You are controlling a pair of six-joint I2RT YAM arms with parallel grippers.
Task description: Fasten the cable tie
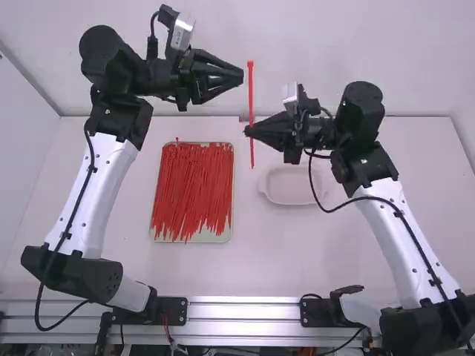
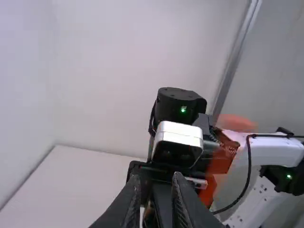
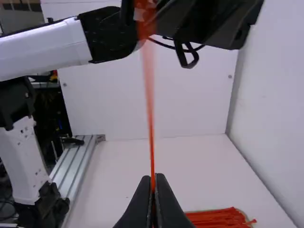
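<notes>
Your left gripper (image 1: 242, 76) hovers, jaws slightly apart, just beside the upper end of the tie (image 1: 251, 96), which stands upright in the air. The right gripper (image 1: 248, 133) is clamped on its lower part. Hold the right steady, close the left squarely on the upper end, then bend it round without twisting the strap.

Left arm (image 1: 93, 193) and right arm (image 1: 404, 237) are just white links, fat black joints, loose black cables (image 1: 319, 194); left gripper (image 1: 240, 76), right gripper (image 1: 249, 132) all black.
</notes>
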